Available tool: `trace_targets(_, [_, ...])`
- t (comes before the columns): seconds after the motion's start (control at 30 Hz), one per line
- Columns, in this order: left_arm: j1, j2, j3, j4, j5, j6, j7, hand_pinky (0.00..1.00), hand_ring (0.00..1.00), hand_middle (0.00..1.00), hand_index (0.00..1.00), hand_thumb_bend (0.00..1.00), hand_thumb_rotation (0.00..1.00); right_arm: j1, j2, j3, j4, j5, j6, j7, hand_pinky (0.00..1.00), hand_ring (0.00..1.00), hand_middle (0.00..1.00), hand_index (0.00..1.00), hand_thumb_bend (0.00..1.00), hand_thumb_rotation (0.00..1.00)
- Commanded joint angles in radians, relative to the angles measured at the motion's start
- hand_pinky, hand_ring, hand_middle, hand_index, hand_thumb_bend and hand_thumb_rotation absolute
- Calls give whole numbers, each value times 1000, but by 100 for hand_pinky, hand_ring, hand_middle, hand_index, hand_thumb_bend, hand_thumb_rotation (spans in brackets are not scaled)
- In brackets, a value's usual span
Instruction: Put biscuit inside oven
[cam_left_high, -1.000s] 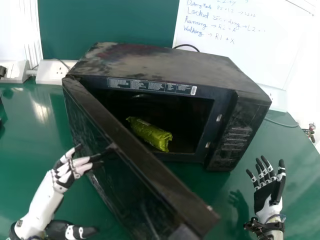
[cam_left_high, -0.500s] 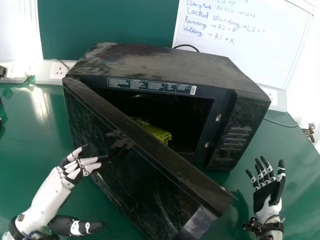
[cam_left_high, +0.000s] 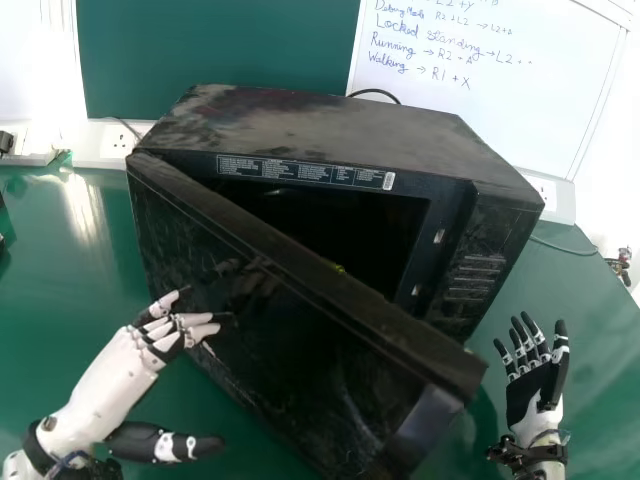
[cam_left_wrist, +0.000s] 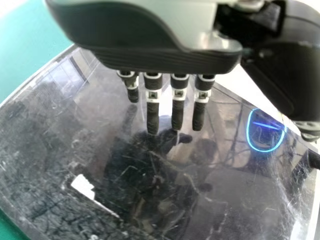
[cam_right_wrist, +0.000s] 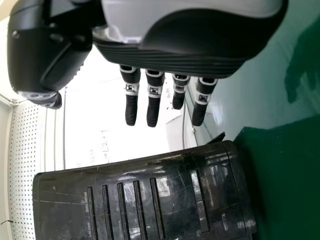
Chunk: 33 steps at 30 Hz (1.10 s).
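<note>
With the oven (cam_left_high: 330, 115) on the table (cam_left_high: 50, 310) as clock centre in the head view, its door (cam_left_high: 300, 330) is at six, the left hand (cam_left_high: 135, 360) at eight beside the door, the right hand (cam_left_high: 533, 388) at four, a socket (cam_left_high: 112, 145) at ten, and the whiteboard (cam_left_high: 500, 85) behind, between one and two. The packet (cam_left_high: 339, 268) lies inside the oven.

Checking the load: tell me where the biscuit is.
In the head view, near centre, a green sliver of the biscuit shows inside the oven, just past the top edge of the door.
</note>
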<state>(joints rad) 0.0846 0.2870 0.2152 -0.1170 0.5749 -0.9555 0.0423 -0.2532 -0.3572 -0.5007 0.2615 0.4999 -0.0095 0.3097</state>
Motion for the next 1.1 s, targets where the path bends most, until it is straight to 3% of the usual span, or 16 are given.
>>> trace_targets(0.0, [-11, 14, -15, -18, 24, 21, 13, 67, 80, 88, 86, 84, 76, 0, 2, -8, 3, 3, -6, -3, 88, 90, 88, 83, 76, 61])
trace_targets(0.4, [-66, 58, -66, -44, 36, 138, 1, 59, 77, 86, 85, 84, 71, 2, 6, -2, 3, -5, -13, -8, 92, 90, 88, 82, 77, 63])
trace_targets(1.07, [-128, 151, -134, -28, 72, 265, 2, 61, 77, 86, 85, 81, 71, -3, 16, -5, 6, -5, -12, -24, 95, 90, 87, 82, 79, 62])
